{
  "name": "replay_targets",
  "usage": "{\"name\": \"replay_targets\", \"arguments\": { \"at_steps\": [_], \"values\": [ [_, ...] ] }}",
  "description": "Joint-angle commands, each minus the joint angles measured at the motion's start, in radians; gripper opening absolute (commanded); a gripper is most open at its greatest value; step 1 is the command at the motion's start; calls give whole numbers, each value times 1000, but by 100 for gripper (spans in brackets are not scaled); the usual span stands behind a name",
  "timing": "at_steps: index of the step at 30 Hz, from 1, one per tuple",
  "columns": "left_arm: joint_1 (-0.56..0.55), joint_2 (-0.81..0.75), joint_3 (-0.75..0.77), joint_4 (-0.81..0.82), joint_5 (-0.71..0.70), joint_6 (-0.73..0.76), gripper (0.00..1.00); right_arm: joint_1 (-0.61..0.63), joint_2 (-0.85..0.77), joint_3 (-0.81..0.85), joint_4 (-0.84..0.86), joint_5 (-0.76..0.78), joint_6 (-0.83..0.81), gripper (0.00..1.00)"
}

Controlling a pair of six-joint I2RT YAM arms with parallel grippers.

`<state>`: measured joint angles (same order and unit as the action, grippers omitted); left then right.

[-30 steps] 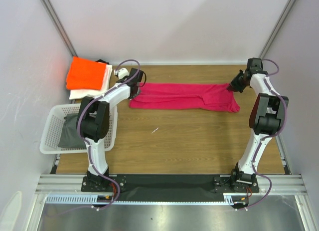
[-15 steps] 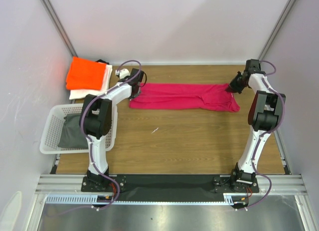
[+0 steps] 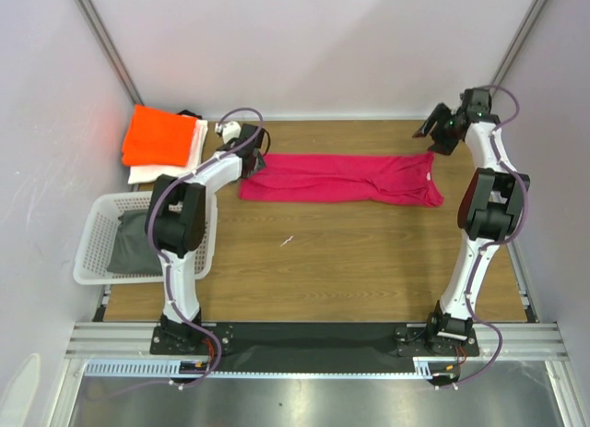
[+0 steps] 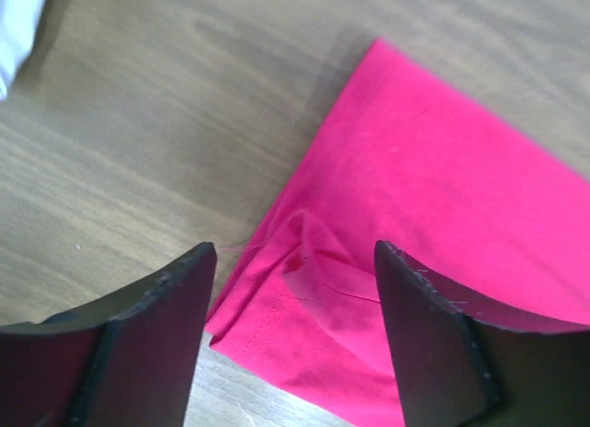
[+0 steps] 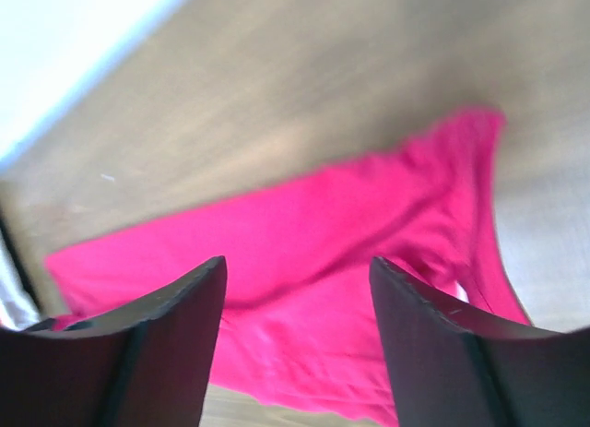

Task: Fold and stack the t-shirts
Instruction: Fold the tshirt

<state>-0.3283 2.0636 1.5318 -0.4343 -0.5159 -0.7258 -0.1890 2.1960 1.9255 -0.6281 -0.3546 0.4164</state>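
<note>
A magenta-pink t-shirt [image 3: 341,178] lies folded into a long strip across the far part of the wooden table. My left gripper [image 3: 247,143] hovers open just above its left end [image 4: 442,215], nothing between the fingers [image 4: 138,335]. At the strip's right end [image 5: 323,252] my right gripper [image 3: 435,130] is raised off the cloth, open and empty. An orange t-shirt [image 3: 159,136] lies folded on a folded white t-shirt [image 3: 175,165] at the far left.
A white lattice basket [image 3: 92,252] with dark grey cloth [image 3: 134,243] inside stands at the left table edge, near my left arm. Grey walls close in the back and both sides. Bare wood [image 3: 350,261] spreads in front of the pink strip.
Both grippers have opened and let go of the pink t-shirt's ends. The right gripper has lifted up and back from the cloth; the left has barely moved.
</note>
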Motion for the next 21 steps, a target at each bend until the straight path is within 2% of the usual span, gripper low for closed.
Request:
{"name": "replay_targets", "arguments": {
  "at_steps": [1,3,7,12,17,21],
  "values": [
    [8,-105,42,80,14,60,77,-6,-28,115,-22,-58,-14,71],
    [8,-120,48,66,20,60,80,-6,-35,127,-35,-64,-7,71],
    [6,-187,-10,84,120,51,81,-4,-91,81,-62,-73,-2,71],
    [2,-252,-145,156,253,-43,81,0,-251,-181,19,-67,19,71],
    [-3,-205,-154,158,318,-153,86,-3,-303,-276,18,-61,19,72],
    [-2,-146,-124,146,281,-221,88,-3,-324,-301,16,-53,16,72]
  ]
}}
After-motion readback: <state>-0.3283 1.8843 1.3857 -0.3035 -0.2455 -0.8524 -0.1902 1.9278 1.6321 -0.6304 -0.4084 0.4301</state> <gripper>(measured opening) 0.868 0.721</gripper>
